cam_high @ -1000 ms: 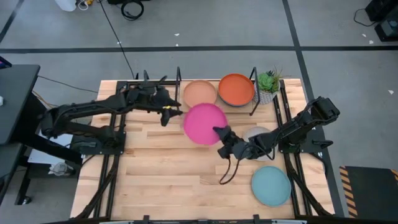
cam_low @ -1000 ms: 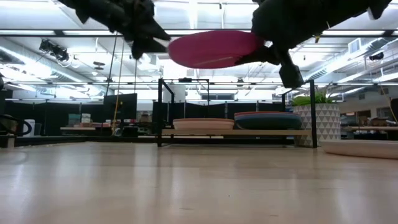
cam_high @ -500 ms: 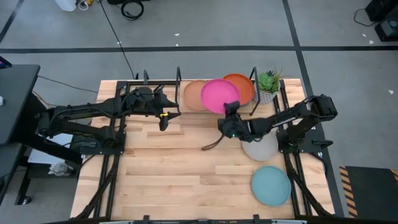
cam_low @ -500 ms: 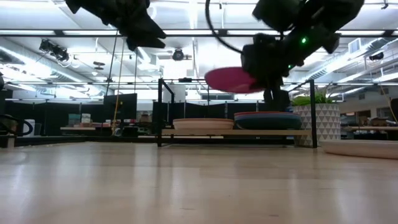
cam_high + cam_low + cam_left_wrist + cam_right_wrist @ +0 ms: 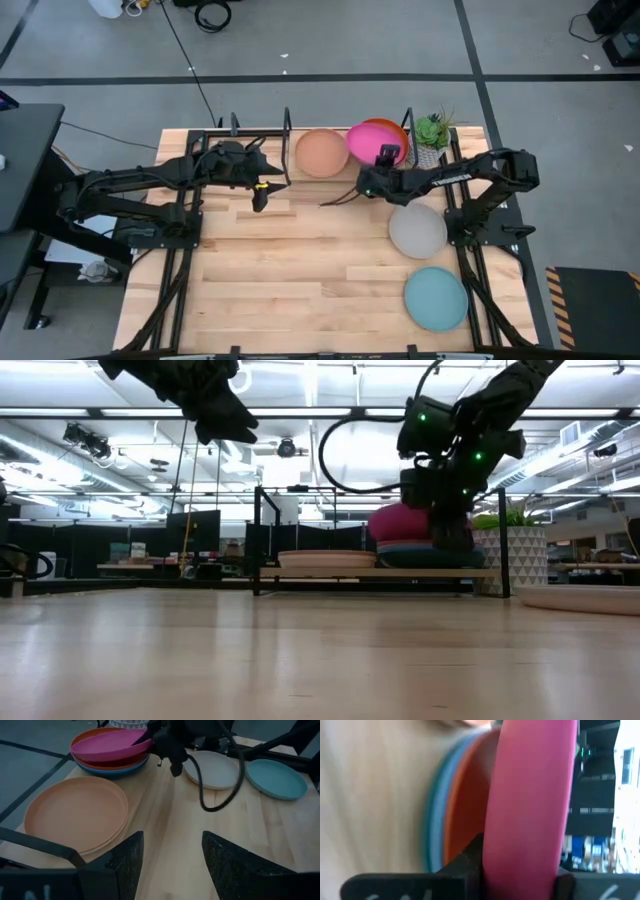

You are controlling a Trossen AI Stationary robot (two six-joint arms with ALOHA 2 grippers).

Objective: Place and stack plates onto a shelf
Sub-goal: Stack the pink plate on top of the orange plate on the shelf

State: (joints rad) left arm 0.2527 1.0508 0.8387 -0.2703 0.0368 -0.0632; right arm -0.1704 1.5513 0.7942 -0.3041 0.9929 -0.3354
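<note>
Right hand [image 5: 378,172] grips the magenta plate [image 5: 366,143] by its rim, one finger above and one below the edge; the right wrist view shows this pinch close up. The plate is over the right half of the shelf [image 5: 288,122], tilted, directly above the orange plate [image 5: 396,132] that tops a stack there; a blue plate [image 5: 122,770] edge shows beneath the orange. Can't tell whether the magenta plate already touches the stack.

Left hand [image 5: 262,192] hangs released above the desk [image 5: 280,280] near the left side of the shelf, fingers spread, holding nothing. The tan plate [image 5: 321,152] sits on the shelf's left half.

Still waiting on the desk: the cream plate [image 5: 417,230] and the light teal plate [image 5: 435,298], well apart from the shelf, on the right arm's side.

Handling, as a judgement: the plates look stiff, light and matte, so probably not very slippery, and they keep shape under a pinch. The raised rim is the only good grab point, since the centre is flat and wide. Gripped at one edge, a plate will likely droop on the far side, so it should be lowered level before release. Probably not breakable or chippable if dropped.

No brands, labels or readable writing visible on the plates, shelf or arms.
</note>
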